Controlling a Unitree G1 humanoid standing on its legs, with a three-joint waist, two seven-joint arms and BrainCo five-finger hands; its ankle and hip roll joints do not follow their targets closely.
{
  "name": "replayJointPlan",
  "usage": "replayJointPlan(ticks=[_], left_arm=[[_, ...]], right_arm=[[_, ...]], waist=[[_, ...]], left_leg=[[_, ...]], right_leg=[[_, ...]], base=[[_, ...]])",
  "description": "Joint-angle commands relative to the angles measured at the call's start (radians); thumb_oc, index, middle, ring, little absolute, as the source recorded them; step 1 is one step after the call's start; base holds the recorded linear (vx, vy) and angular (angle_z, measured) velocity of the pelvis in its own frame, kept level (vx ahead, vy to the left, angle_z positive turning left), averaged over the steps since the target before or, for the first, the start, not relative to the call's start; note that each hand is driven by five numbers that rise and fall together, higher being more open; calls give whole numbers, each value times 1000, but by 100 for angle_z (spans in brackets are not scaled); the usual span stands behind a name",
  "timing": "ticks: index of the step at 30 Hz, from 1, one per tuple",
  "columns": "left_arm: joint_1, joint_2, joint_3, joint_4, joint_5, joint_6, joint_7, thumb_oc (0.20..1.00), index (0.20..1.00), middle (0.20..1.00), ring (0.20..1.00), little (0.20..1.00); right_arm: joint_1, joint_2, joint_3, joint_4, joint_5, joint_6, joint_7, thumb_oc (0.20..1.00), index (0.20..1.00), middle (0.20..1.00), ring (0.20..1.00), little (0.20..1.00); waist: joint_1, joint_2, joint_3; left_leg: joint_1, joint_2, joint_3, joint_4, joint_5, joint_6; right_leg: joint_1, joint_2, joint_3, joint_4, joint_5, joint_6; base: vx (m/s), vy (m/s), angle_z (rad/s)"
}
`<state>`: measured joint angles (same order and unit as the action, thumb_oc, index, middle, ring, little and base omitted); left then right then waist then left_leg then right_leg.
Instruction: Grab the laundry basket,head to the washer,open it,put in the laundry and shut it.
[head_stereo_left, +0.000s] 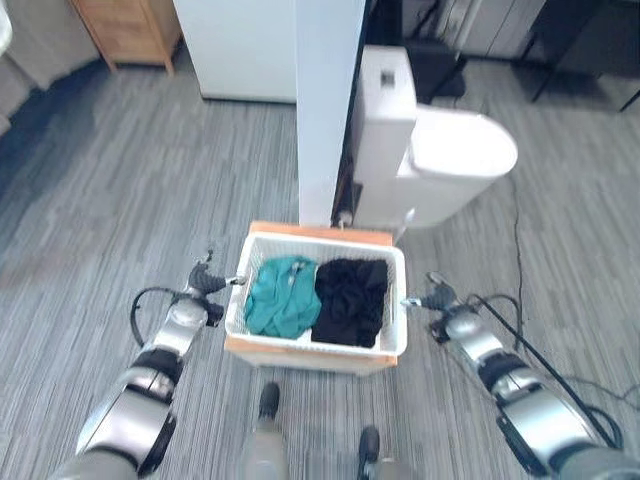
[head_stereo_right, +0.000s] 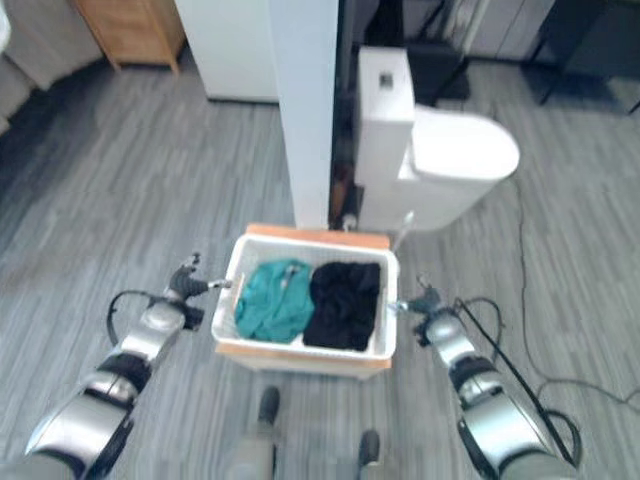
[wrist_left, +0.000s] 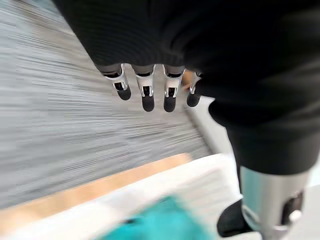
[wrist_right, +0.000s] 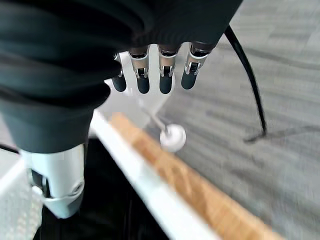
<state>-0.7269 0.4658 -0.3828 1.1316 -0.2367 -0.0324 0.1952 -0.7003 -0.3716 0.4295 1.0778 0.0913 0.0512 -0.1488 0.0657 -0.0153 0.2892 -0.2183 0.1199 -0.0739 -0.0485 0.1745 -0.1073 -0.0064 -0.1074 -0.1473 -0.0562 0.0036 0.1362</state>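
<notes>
Laundry sits in a white laundry basket (head_stereo_left: 392, 262) on a small wooden-topped stand. The basket is a box shape with thin walls full of tiny holes, and the light wooden top of the stand shows behind it and in front of it. Inside lie two soft, crumpled heaps: a teal cloth (head_stereo_left: 282, 296) on the robot's left side and a black cloth (head_stereo_left: 350, 300) on its right. The two cloths touch in the middle.

The left hand (head_stereo_left: 205, 280) is just beside the basket's left rim. In the left wrist view its fingers (wrist_left: 148, 98) are straight, side by side with small gaps, and hold nothing; the thumb hangs apart over the basket edge. The right hand (head_stereo_left: 432, 297) is just beside the basket's right rim. In the right wrist view its fingers (wrist_right: 142, 80) are also straight in a row and hold nothing, with the thumb over the black cloth. I cannot tell if either hand touches the rim.

Behind the basket stands a smooth white toilet (head_stereo_left: 440, 160) with a round shut lid. A tall pale flat panel (head_stereo_left: 328, 100) rises next to it. A small wooden cabinet (head_stereo_left: 130, 30) stands far off on the left.
</notes>
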Motion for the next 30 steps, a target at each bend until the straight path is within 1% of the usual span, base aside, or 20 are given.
replayJointPlan(ticks=[1,3,12,18,22,24,27,30], left_arm=[[-113,45,2,85,-30,-27,52,1000,1000,1000,1000,1000],[-180,52,-18,126,-37,-28,66,1000,1000,1000,1000,1000],[-241,46,-64,102,-44,-34,70,1000,1000,1000,1000,1000],[-248,30,-79,39,-59,-40,65,1000,1000,1000,1000,1000],[-240,39,-90,-49,-54,-35,64,1000,1000,1000,1000,1000],[-243,45,-100,-59,-46,-31,60,1000,1000,1000,1000,1000],[-259,39,-126,-36,-46,-23,36,1000,1000,1000,1000,1000],[-275,7,-158,28,-59,-13,1,1000,1000,1000,1000,1000]], right_arm=[[-38,-28,34,1,52,-27,-31,1000,1000,1000,1000,1000],[-66,-19,59,24,70,-31,-39,1000,1000,1000,1000,1000],[-77,6,80,56,101,-46,-47,1000,1000,1000,1000,1000],[-77,3,79,79,98,-43,-47,1000,1000,1000,1000,1000],[-74,-6,75,76,94,-39,-45,1000,1000,1000,1000,1000],[-74,-11,71,74,96,-38,-43,1000,1000,1000,1000,1000],[-79,-19,72,81,98,-33,-36,1000,1000,1000,1000,1000],[-98,-25,80,90,98,-28,-29,1000,1000,1000,1000,1000]], waist=[[7,-34,12],[2,-36,27],[6,-36,64],[8,-28,76],[10,-19,81],[10,-15,84],[7,-10,89],[1,-7,95]], left_leg=[[12,-19,-18,38,-98,61],[-14,-22,-16,42,-90,59],[-64,-25,-19,74,-88,53],[-74,-28,-18,76,-86,51],[-74,-30,-19,78,-87,51],[-74,-30,-18,80,-87,51],[-79,-30,-19,85,-86,51],[-86,-29,-18,89,-85,51]], right_leg=[[-122,-72,10,75,43,7],[-144,-74,11,73,54,8],[-177,-80,6,74,67,8],[-184,-82,3,71,71,7],[-185,-84,0,70,74,7],[-185,-84,0,70,74,8],[-189,-84,2,73,74,8],[-196,-83,3,74,76,8]], base=[[-55,8,4],[-76,11,4],[-25,0,0],[0,0,0],[0,0,0],[0,0,0],[0,0,0],[0,0,0]])
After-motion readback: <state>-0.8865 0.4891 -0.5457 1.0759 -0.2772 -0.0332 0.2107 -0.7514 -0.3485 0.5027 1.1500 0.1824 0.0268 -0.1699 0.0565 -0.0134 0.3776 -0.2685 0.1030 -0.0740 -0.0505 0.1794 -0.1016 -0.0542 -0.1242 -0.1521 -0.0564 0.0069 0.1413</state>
